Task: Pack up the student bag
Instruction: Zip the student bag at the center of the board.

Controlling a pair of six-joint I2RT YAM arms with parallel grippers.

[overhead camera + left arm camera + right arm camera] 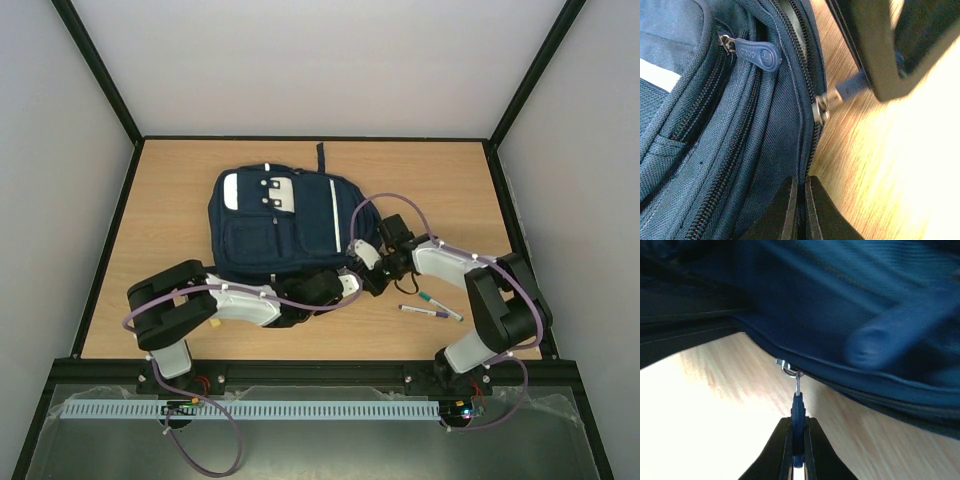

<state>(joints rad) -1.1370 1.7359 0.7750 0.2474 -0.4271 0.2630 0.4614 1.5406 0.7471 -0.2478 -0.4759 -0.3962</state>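
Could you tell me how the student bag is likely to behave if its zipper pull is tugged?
The student bag is soft woven fabric lying slack, so it would probably fold rather than hold shape. It looks fairly flat, so perhaps light, and might slide over the smooth wooden table as the right hand, shut on the zipper pull, tugs.

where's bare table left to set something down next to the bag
Bare wooden table: right of the navy-blue fabric backpack up to the far right corner, along the left edge, and in a strip behind it. Crowded: the bag's near side, where the left arm and right arm meet, and by the two marker pens.
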